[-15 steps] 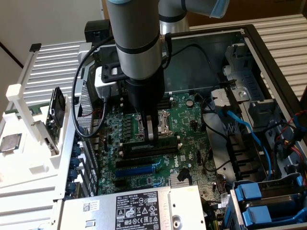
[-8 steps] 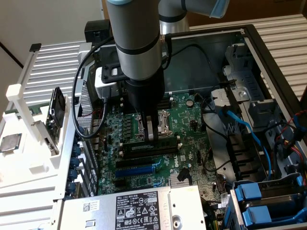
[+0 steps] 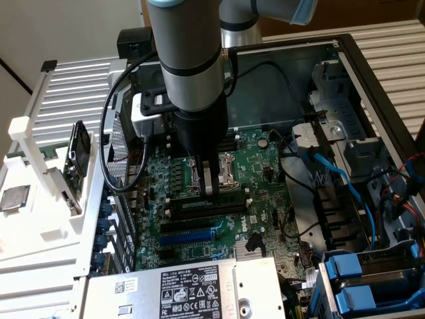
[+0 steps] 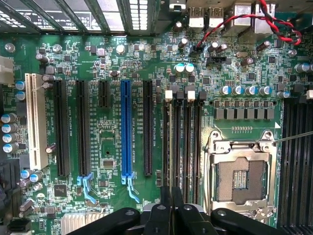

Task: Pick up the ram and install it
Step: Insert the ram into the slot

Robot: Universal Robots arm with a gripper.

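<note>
In the exterior view my gripper [image 3: 204,189] hangs low over the green motherboard [image 3: 262,219] inside the open computer case, beside the processor socket [image 3: 228,174]. Its fingers are closed on the thin ram stick, which stands in a memory slot. In the wrist view the gripper [image 4: 171,196] sits at the near end of the black memory slots [image 4: 182,142], next to the open socket [image 4: 242,178]. Another dark part stands on edge in the white rack [image 3: 40,219] at the exterior view's left, well away from the gripper.
A square silver processor chip [image 3: 14,198] lies on the rack. A labelled metal box [image 3: 192,289] covers the board's near edge. Blue cables [image 3: 332,176], drive bays and blue caddies [image 3: 362,279] crowd the exterior view's right. Black and blue expansion slots [image 4: 126,132] lie beside the memory slots.
</note>
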